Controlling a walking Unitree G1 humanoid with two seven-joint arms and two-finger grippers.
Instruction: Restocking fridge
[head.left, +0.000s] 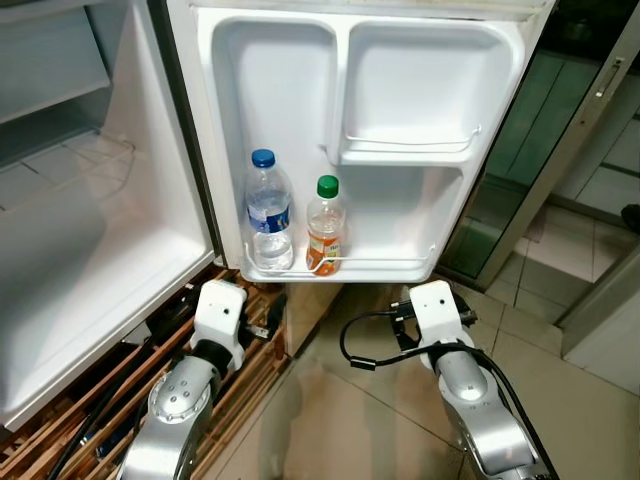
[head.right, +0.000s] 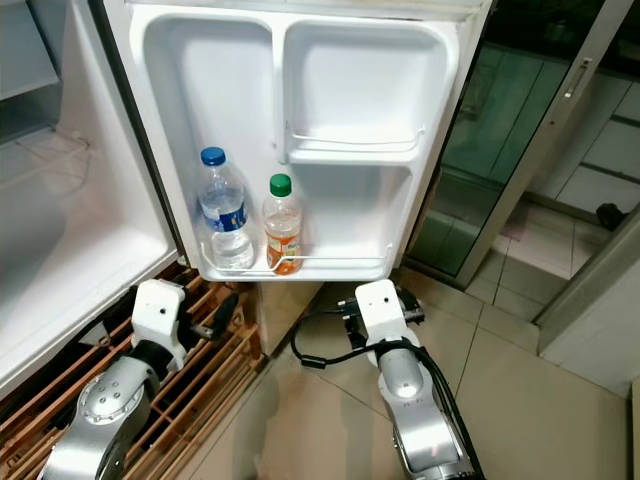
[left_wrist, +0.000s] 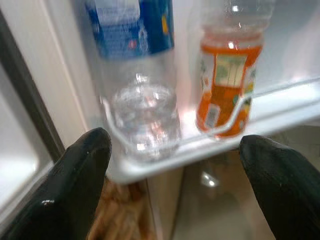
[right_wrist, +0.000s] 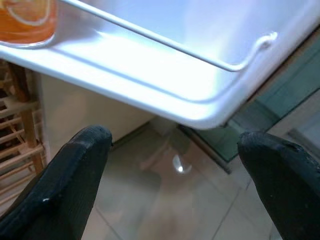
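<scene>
Inside door shelf (head.left: 390, 268): water bottle (head.left: 268, 210), orange drink bottle (head.left: 326, 226); both grippers spread, empty

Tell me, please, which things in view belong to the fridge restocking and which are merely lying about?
Job:
- water bottle, blue cap, on bottom door shelf
- orange drink bottle, green cap, beside it
- left gripper, open
- right gripper, open

Lying about:
- wooden slatted rack
- glass door
</scene>
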